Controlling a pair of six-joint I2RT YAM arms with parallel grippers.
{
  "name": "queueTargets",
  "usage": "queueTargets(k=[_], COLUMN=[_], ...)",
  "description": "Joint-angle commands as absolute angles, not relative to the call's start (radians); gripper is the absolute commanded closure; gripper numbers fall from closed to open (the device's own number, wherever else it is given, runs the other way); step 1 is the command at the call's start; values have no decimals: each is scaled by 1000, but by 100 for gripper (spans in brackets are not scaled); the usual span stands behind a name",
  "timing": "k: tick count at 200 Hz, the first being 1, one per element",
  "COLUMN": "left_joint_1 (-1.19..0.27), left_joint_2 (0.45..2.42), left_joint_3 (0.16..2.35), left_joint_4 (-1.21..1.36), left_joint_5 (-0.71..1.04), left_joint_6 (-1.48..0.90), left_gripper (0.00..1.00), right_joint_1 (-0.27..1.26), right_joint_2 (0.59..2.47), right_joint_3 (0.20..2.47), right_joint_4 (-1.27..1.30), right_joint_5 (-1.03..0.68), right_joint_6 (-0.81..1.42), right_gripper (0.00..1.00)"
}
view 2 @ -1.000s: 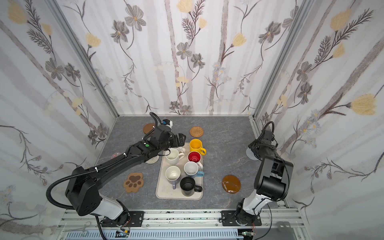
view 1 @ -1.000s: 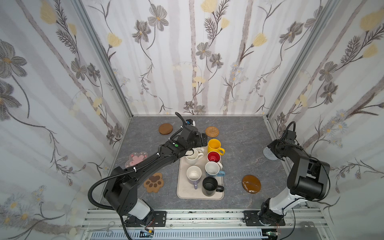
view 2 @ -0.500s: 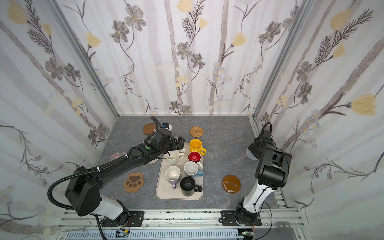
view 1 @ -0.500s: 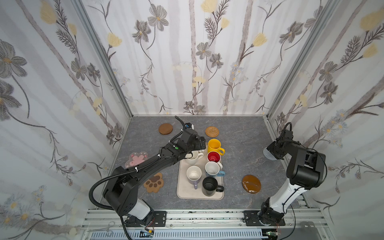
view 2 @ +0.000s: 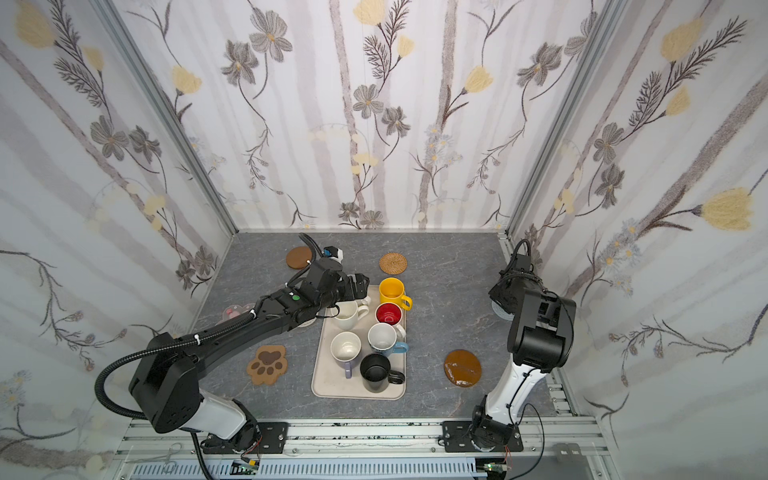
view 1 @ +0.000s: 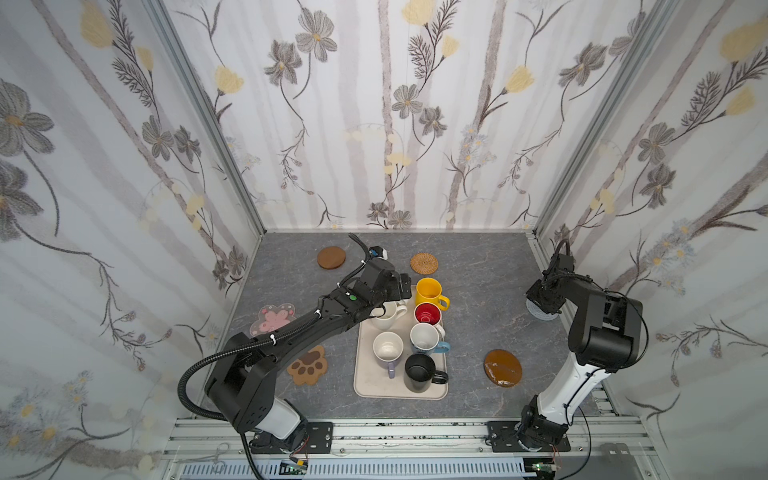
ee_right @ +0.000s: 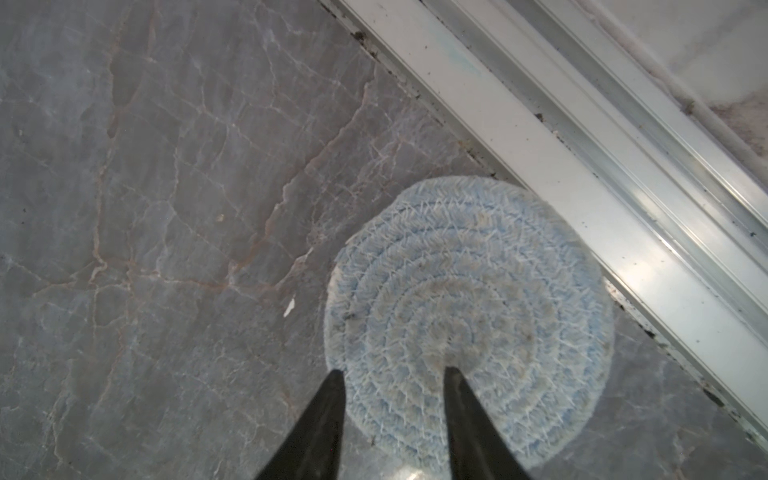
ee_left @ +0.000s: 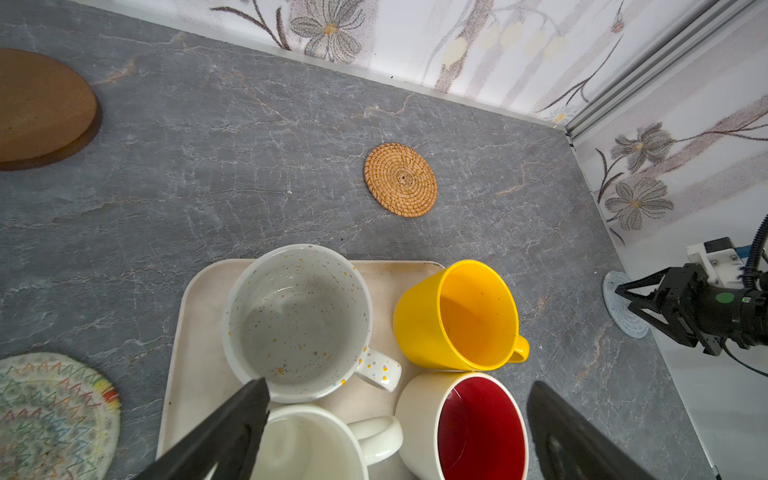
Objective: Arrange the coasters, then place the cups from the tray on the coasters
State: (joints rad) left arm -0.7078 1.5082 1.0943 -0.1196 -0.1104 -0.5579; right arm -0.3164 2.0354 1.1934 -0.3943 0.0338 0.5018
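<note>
Now left tool [ee_left: 397, 386] wide over tray [ee_left: 195, 353]; right tool [ee_right: 394, 372] narrow astride grey-blue coaster [ee_right: 469, 291] rim, grip unclear

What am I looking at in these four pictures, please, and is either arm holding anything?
Two black robot arms, each ending in a two-fingered gripper, work on a grey marbled table. Two pictures look down from overhead, nearly alike; the other two come from a camera on each wrist. A beige rectangular tray holds mugs, among them a black mug and a speckled white mug; flat coasters, like the brown paw, lie around it. The left gripper hangs open and empty above the mugs. The right gripper has its fingertips down on a blue-grey woven round coaster; whether it grips it, I cannot tell.
</note>
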Motion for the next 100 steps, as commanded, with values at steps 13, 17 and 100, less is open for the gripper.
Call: queueTargets(k=[13, 17, 100], left_joint_1=[-708, -708, -707], left_joint_2=[1495, 1493, 1477], left_joint_3=[1083, 1078, 1039], left_joint_4=[-81, -79, -48], left_joint_5=[-109, -109, -87], left_joint_6=[-583, -583, -587], left_gripper=[0, 0, 0], right_joint_1=[-320, -321, -304], right_joint_2=[2005, 2004, 2029], right_joint_3=[1162, 1159, 1179], right_joint_4=[-376, -375, -381], right_joint_5=[25, 23, -18], right_joint_6=[559, 564, 609], right_gripper=[80, 80, 91])
